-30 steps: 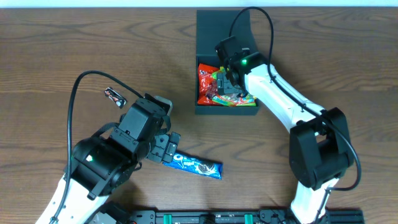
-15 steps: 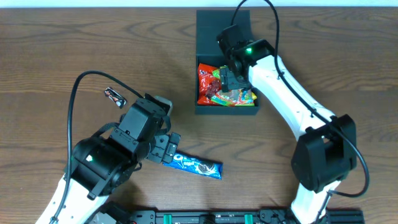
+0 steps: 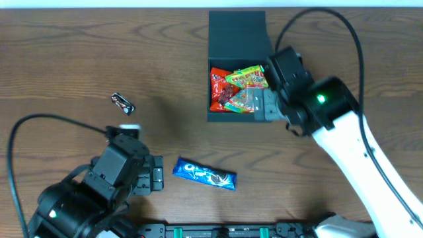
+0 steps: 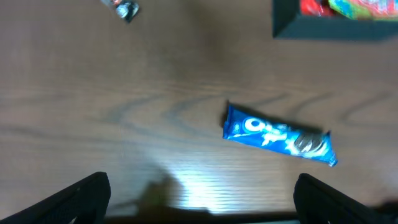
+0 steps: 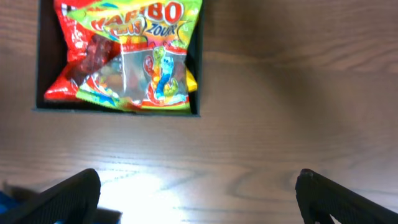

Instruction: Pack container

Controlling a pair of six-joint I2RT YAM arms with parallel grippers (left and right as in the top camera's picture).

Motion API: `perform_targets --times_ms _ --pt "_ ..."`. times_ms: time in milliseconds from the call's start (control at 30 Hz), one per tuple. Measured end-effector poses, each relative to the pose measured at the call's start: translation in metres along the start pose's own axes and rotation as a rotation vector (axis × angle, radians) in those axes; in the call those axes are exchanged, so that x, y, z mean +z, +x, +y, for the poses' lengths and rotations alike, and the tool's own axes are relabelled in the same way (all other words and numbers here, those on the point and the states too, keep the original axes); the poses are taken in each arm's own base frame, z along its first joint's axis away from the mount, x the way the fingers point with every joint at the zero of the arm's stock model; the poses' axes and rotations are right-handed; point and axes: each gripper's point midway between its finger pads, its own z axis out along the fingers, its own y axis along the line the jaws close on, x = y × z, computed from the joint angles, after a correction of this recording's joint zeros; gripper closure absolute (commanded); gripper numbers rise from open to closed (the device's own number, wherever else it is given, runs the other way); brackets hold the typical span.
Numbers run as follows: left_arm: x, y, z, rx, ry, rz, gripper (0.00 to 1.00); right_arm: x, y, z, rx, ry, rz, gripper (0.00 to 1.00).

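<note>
The dark teal container [image 3: 213, 116] stands at the back middle with its flap lid [image 3: 238, 30] open. A red packet [image 3: 218, 89] and a green Haribo packet [image 3: 248, 89] lie in it; both also show in the right wrist view [image 5: 149, 56]. A blue Oreo packet [image 3: 205, 174] lies on the table in front, and it also shows in the left wrist view [image 4: 277, 137]. My right gripper [image 3: 269, 112] is open and empty, just outside the container's front right corner. My left gripper [image 3: 156, 178] is open and empty, left of the Oreo packet and apart from it.
A small dark wrapped candy [image 3: 123, 102] lies on the table at the left, also in the left wrist view [image 4: 121, 7]. The wooden table's front edge with a black rail [image 3: 218, 231] runs along the bottom.
My right gripper came up out of the container and moved to its front right, leaving the Haribo packet inside. My left arm drew back towards the front left, away from the Oreo packet.
</note>
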Motion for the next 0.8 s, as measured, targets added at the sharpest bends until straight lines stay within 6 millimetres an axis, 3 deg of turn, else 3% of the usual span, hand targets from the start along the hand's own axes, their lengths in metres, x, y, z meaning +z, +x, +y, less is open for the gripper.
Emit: perform_targets --times_ms 100,300,400,567,700,800 --pt "0.001 -0.005 -0.009 -0.102 0.04 -0.012 0.05 -0.007 0.031 -0.016 0.015 -0.011 -0.013 0.01" --pt "0.009 -0.018 -0.032 -0.269 0.115 -0.004 0.05 -0.022 0.066 -0.037 0.047 -0.039 -0.069 0.01" --pt "0.04 -0.003 -0.04 -0.444 0.035 0.135 0.05 -0.017 0.078 -0.042 0.035 -0.022 -0.034 0.01" --pt "0.093 0.052 -0.049 -0.739 -0.223 0.363 0.05 -0.016 0.088 -0.045 0.021 -0.005 0.003 0.01" --pt "0.114 0.052 -0.081 -0.869 -0.201 0.369 0.05 -0.015 0.09 -0.046 0.019 -0.002 0.009 0.01" --pt "0.128 0.056 -0.092 -0.906 -0.215 0.399 0.05 -0.015 0.091 -0.047 0.018 0.0 0.013 0.01"
